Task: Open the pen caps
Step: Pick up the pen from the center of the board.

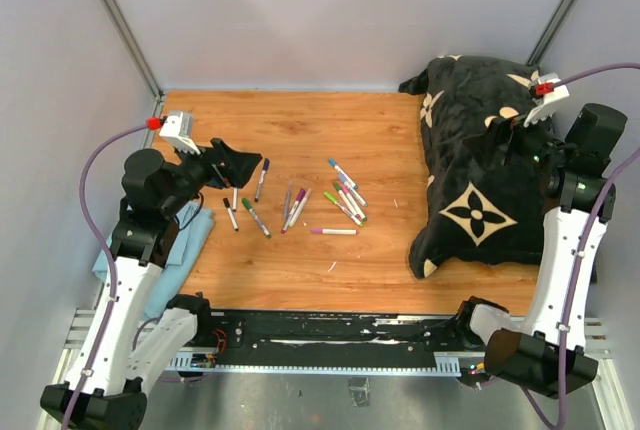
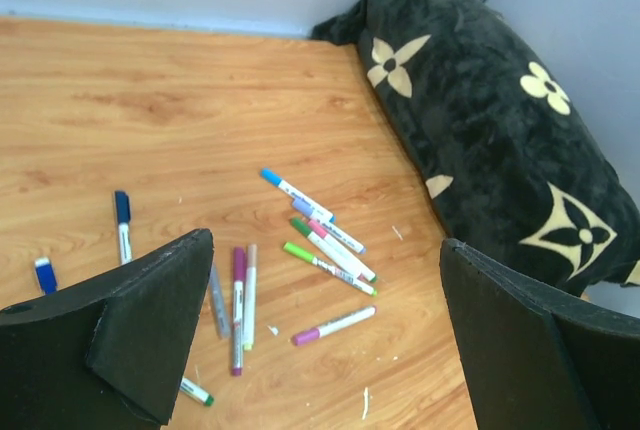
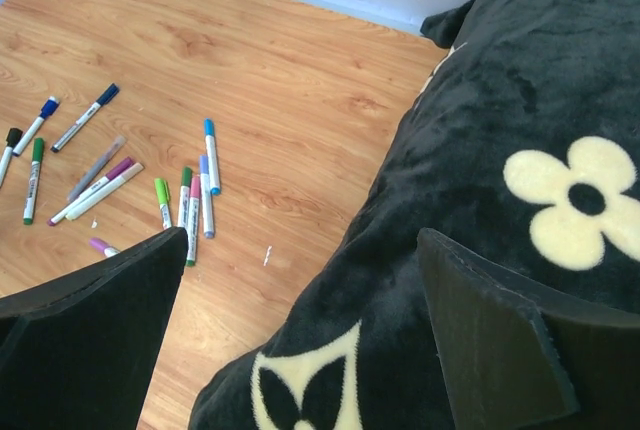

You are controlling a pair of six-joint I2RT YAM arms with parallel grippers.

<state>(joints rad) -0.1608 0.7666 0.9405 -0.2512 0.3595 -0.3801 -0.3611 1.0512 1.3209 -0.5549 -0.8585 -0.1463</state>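
About a dozen pens lie scattered mid-table (image 1: 300,205), their small coloured caps on the barrels. In the left wrist view I see a navy cap (image 2: 121,207), a purple cap (image 2: 306,335), a light green cap (image 2: 297,251), a blue cap (image 2: 271,177) and a blue cap end (image 2: 45,275) by my finger. The pens also show in the right wrist view (image 3: 185,195). My left gripper (image 1: 236,164) (image 2: 325,335) is open and empty, above the pens' left side. My right gripper (image 1: 508,136) (image 3: 300,335) is open and empty over the black pillow.
A black pillow with cream flower shapes (image 1: 490,170) (image 2: 480,130) (image 3: 520,130) covers the table's right side. A light blue cloth (image 1: 172,242) lies at the left edge under the left arm. Grey walls close the back and sides.
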